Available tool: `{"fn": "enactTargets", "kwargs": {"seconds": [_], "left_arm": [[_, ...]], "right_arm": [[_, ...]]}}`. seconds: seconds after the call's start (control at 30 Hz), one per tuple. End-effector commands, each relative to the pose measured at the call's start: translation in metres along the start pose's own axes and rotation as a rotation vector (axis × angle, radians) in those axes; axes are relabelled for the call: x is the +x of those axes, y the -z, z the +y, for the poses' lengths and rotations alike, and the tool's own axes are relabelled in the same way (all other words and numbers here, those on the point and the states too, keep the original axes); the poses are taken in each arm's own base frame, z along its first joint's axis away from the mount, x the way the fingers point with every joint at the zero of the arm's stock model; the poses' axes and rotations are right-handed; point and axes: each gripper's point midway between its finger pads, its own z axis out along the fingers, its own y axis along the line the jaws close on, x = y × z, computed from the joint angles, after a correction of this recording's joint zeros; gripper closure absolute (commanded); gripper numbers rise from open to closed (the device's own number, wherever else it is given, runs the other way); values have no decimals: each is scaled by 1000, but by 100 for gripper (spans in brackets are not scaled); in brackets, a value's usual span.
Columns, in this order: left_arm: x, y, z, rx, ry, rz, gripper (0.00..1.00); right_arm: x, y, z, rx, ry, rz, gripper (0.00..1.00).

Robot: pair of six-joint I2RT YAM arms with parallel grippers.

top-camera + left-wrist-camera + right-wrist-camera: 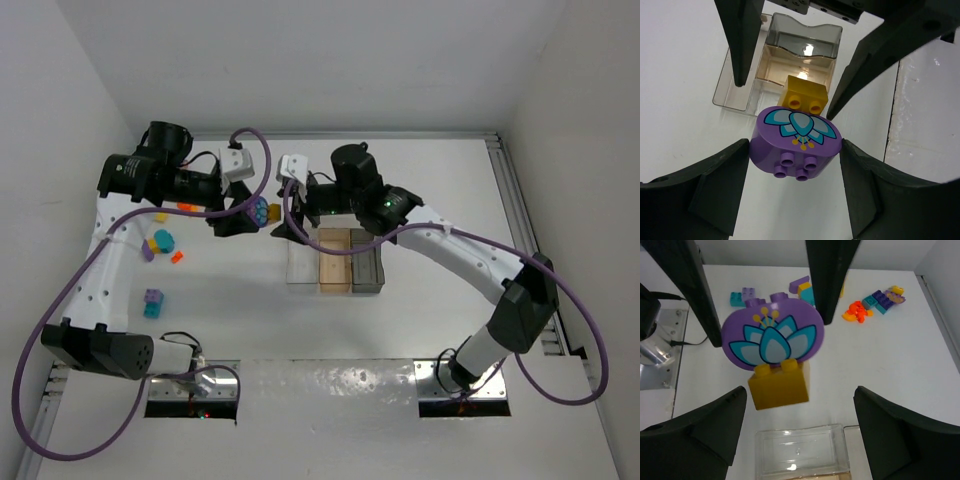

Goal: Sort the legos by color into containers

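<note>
The left gripper (250, 215) clamps the purple piece (797, 137) aloft just left of the tray (300, 272); its stuck-on yellow brick (805, 95) points toward the right gripper (286, 227), which gapes wide, facing it, nearest.

A matte white table (420, 320) spreads beneath the left gripper (250, 214) and right gripper (283, 222). Ahead of them rises a plain white far wall (300, 60), with side walls flanking. A metal rail (508, 190) lies off the right gripper's outer side. Behind both, a shiny plate (330, 385) catches glare.
</note>
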Motion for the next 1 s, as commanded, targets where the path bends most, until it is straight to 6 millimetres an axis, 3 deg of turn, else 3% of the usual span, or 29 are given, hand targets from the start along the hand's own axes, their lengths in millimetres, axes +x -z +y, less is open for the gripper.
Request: {"fn": "enactTargets", "kwargs": {"seconds": [0.0, 0.23, 0.3, 0.33, 0.47, 0.6, 0.7, 0.73, 0.8, 0.83, 0.97], "left_arm": [[-8, 0, -4, 10, -47, -29, 100], [-1, -2, -3, 3, -17, -3, 100], [1, -2, -3, 5, -8, 1, 100], [1, -3, -3, 6, -6, 1, 100], [1, -3, -2, -2, -2, 2, 100], [1, -4, 6, -36, 39, 4, 100], [-3, -3, 26, -134, 103, 3, 100], [-9, -1, 35, -172, 98, -14, 100], [-14, 2, 45, -220, 110, -16, 100], [-17, 3, 49, -233, 102, -19, 100], [-24, 2, 61, -237, 97, -24, 100]], "right_arm": [[-24, 1, 7, 21, 171, -23, 14], [-33, -4, 6, 30, 140, -52, 31], [-37, -4, 5, 37, 134, -67, 44], [-40, -5, 5, 38, 134, -76, 60], [-40, -10, 7, 34, 130, -82, 75], [-41, -10, 7, 55, 84, -89, 100], [-16, 1, 3, 135, 60, -28, 100], [13, 3, 5, 152, 44, 33, 100], [30, 20, -3, 243, 55, 84, 100], [56, 26, 0, 259, 29, 134, 100], [86, 62, -13, 400, -71, 181, 100]]}}
